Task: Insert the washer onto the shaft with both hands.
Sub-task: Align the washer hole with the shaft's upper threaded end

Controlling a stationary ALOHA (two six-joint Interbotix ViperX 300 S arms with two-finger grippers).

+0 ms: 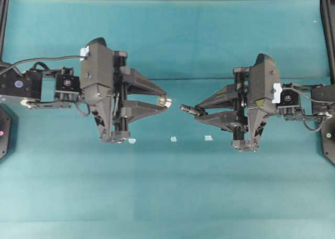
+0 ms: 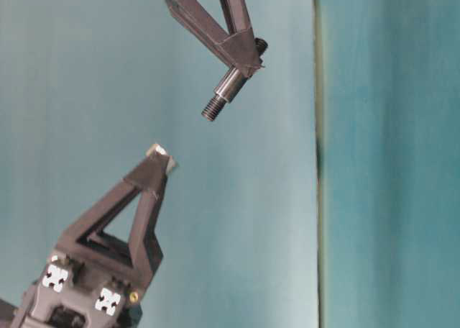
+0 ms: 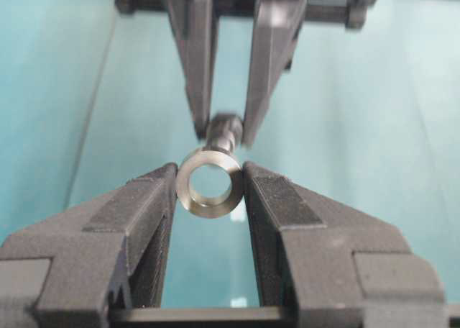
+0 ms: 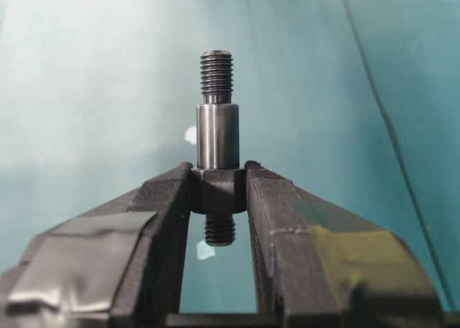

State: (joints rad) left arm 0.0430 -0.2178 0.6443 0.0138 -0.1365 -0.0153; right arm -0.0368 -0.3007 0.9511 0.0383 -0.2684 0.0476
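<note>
The silvery washer (image 3: 210, 183) is pinched between the fingertips of my left gripper (image 1: 166, 100), its round hole facing outward toward the other arm. My right gripper (image 1: 198, 113) is shut on the thick middle of the dark grey shaft (image 4: 218, 134). One threaded end (image 4: 216, 75) sticks out past the fingertips toward the washer. In the overhead view a small gap separates the washer (image 1: 163, 99) from the shaft's tip (image 1: 184, 108), which sits slightly nearer the front. The table-level view shows the shaft (image 2: 228, 90) above and right of the washer (image 2: 161, 152).
Three small pale scraps (image 1: 173, 139) lie on the teal tabletop (image 1: 167, 197) below the grippers. Black frame posts (image 1: 328, 19) stand at the far left and right edges. A seam (image 2: 316, 155) in the backdrop runs vertically in the table-level view.
</note>
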